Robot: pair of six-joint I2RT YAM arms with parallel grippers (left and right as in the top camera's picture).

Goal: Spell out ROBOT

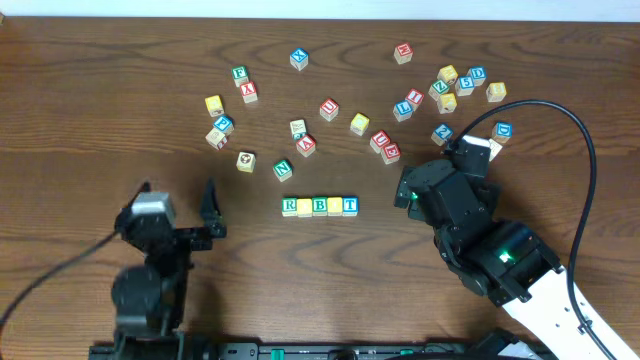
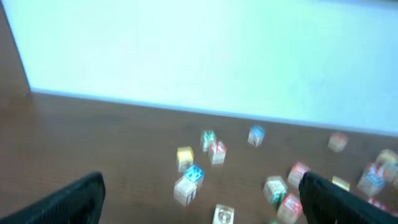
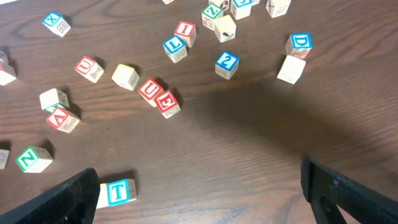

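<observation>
Five cubes lie in a row at the table's middle front: green R [image 1: 290, 206], a yellow-faced cube [image 1: 305, 207], green B [image 1: 320, 206], a second yellow-faced cube [image 1: 335, 206] and blue T [image 1: 350, 205]. Left of the row, my left gripper [image 1: 178, 195] stands open and empty; its blurred wrist view shows the gripper [image 2: 200, 206] with only table and loose cubes between the fingers. My right gripper [image 1: 440, 175] hovers right of the row, open and empty. In the right wrist view the gripper [image 3: 202, 198] spans bare wood, with the T [image 3: 118, 191] by its left finger.
Several loose letter cubes are scattered across the far half of the table, among them a green N [image 1: 283, 170], red U and 3 [image 1: 385, 147], a blue 2 [image 3: 227, 65] and a blue D [image 3: 300, 43]. A black cable [image 1: 585, 150] arcs over the right side.
</observation>
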